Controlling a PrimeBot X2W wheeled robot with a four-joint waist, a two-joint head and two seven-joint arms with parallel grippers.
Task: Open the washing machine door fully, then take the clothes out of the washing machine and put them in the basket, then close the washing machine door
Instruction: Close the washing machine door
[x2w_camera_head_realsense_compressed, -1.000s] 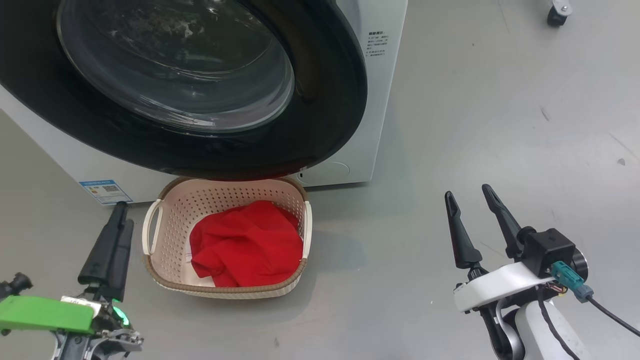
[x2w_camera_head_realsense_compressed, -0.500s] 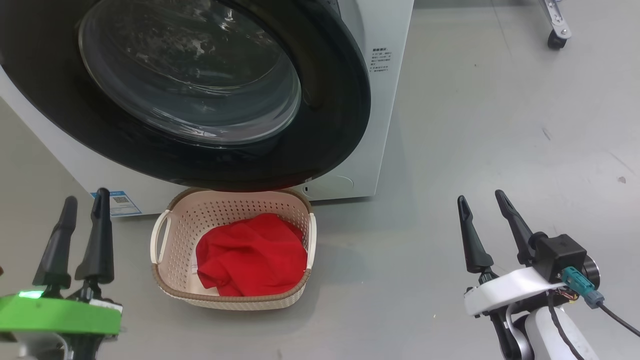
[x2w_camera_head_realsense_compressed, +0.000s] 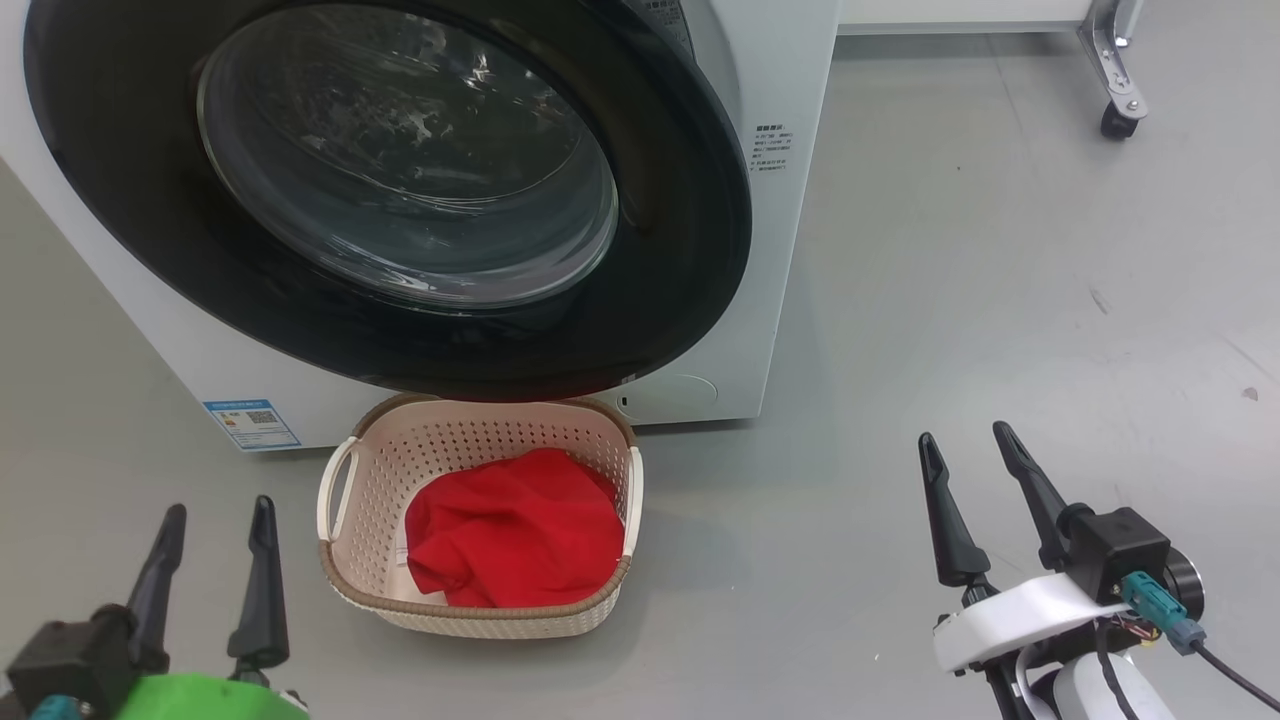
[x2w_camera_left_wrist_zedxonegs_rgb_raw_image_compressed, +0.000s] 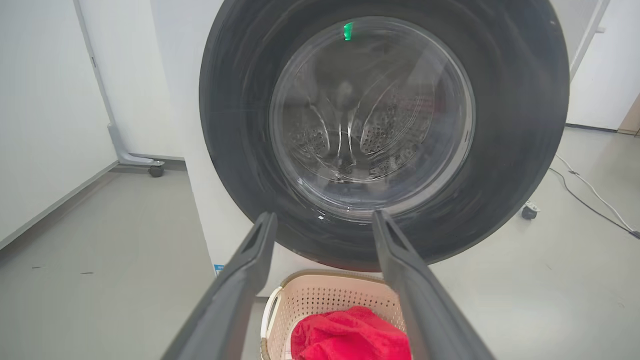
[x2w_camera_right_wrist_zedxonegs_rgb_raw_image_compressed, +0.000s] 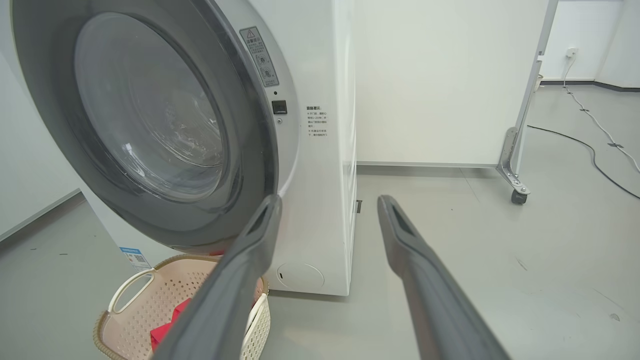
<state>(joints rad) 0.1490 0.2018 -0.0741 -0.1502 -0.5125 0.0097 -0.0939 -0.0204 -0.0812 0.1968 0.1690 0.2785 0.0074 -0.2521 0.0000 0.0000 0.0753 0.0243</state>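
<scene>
The washing machine (x2w_camera_head_realsense_compressed: 785, 250) stands white at the top of the head view. The washing machine door (x2w_camera_head_realsense_compressed: 680, 260), black-rimmed with a glass bowl, stands partly open, swung out from its front. Below it sits the cream basket (x2w_camera_head_realsense_compressed: 480, 625) with the red clothes (x2w_camera_head_realsense_compressed: 515, 530) bunched inside. My left gripper (x2w_camera_head_realsense_compressed: 218, 510) is open at the lower left, left of the basket and holding nothing. My right gripper (x2w_camera_head_realsense_compressed: 962, 436) is open over bare floor, well right of the basket. In the left wrist view my left gripper (x2w_camera_left_wrist_zedxonegs_rgb_raw_image_compressed: 324, 216) faces the door (x2w_camera_left_wrist_zedxonegs_rgb_raw_image_compressed: 520, 125), with the basket (x2w_camera_left_wrist_zedxonegs_rgb_raw_image_compressed: 320, 300) below.
A wheeled frame leg with a caster (x2w_camera_head_realsense_compressed: 1115, 90) stands at the far right behind the machine. A dark cable (x2w_camera_right_wrist_zedxonegs_rgb_raw_image_compressed: 595, 160) runs across the floor there. A blue label (x2w_camera_head_realsense_compressed: 250, 423) marks the machine's lower left front. Grey floor stretches to the right.
The head camera has tilted up and back, so everything sits lower in the picture. My left gripper has drawn back from near the blue label to the lower left and turned, fingers now seen apart.
</scene>
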